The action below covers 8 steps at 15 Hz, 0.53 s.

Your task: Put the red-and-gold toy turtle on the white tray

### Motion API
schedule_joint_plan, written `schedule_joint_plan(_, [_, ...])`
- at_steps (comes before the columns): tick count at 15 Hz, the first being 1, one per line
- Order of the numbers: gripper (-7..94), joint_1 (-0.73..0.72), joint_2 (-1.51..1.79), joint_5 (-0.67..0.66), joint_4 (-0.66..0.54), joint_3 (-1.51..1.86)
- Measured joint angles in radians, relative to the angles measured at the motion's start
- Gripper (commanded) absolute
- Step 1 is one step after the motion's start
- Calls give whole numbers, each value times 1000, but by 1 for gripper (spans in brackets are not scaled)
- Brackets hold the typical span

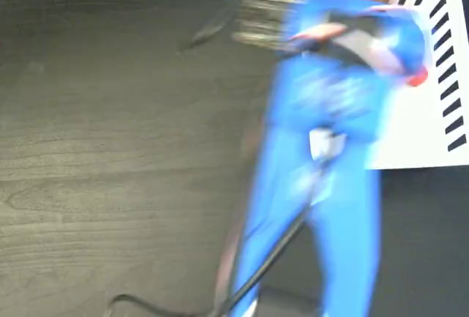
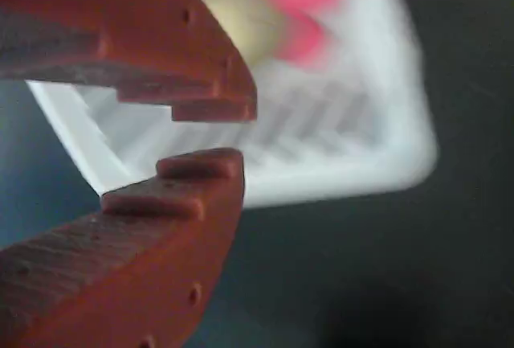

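Although both pictures are smeared by motion, you can make out that the soft red-and-gold toy turtle (image 2: 277, 10) lies on the flat white plastic tray with slanted black stripes (image 2: 377, 163), not in the hand. In the wrist view it shows beyond the upper finger as a pale gold blur with coral-red patches to its right, well inside the tray's rim. The fixed view gives you only a small coral-red spot (image 1: 416, 77) peeping past the blue arm (image 1: 322, 185), which covers most of the tray (image 1: 432, 134) on the dark wood-grain worktop (image 1: 110, 148).

Your rust-orange stepped hand (image 2: 210, 133) holds nothing: the two fingertips stand a narrow gap apart, and only tray shows through it. That empty gap, with the turtle resting past it, reads as the placing already done; my judgement is that the arm sits over the tray's near side because it is leaving the drop point, though the frames alone cannot settle the direction.

As for heading, the red patches sit to the right of the gold shell in the wrist view, so head or legs likely point that way across the tray. Which red part is the head, and how the long axis runs, you cannot tell through this blur.
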Motion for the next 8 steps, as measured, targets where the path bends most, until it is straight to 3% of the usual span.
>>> schedule_joint_plan(4, [0, -245, 281, 124, -186, 311])
schedule_joint_plan(8, [0, -351, 598, 196, -443, 825])
